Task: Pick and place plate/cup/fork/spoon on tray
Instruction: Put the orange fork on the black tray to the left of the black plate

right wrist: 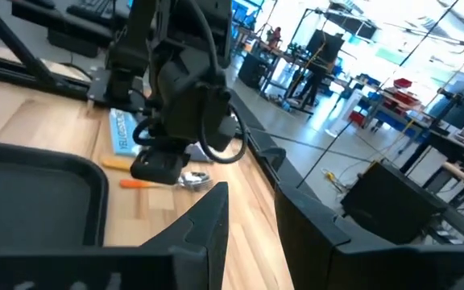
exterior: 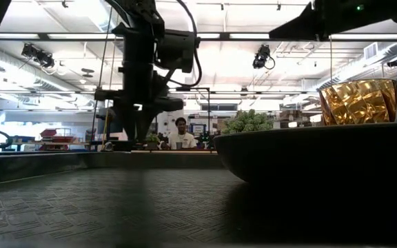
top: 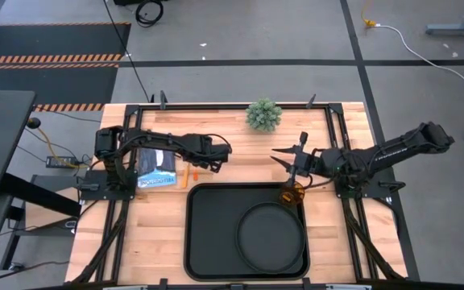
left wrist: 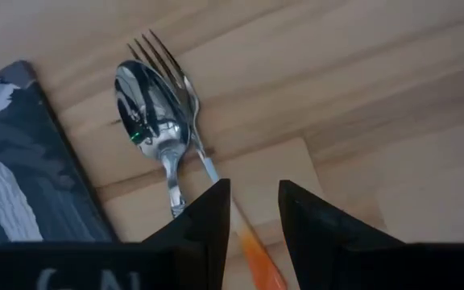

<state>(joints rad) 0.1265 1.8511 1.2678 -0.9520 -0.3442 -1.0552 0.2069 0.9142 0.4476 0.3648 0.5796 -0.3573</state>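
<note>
The black tray (top: 216,234) lies at the table's near middle, with the round black plate (top: 271,234) in its right half and the amber cup (top: 291,195) standing at its far right corner. The fork (left wrist: 185,89) and spoon (left wrist: 150,113) lie side by side on the wood, left of the tray's far edge (top: 190,174). My left gripper (top: 208,163) points down over them, open, its fingers on either side of the fork's orange handle (left wrist: 256,254). I cannot tell whether they touch it. My right gripper (top: 279,158) is open and empty beyond the cup.
A blue and white packet (top: 155,169) lies just left of the utensils. A small green plant (top: 263,114) stands at the table's far edge. A black frame runs round the table. A person (exterior: 180,134) sits in the room beyond.
</note>
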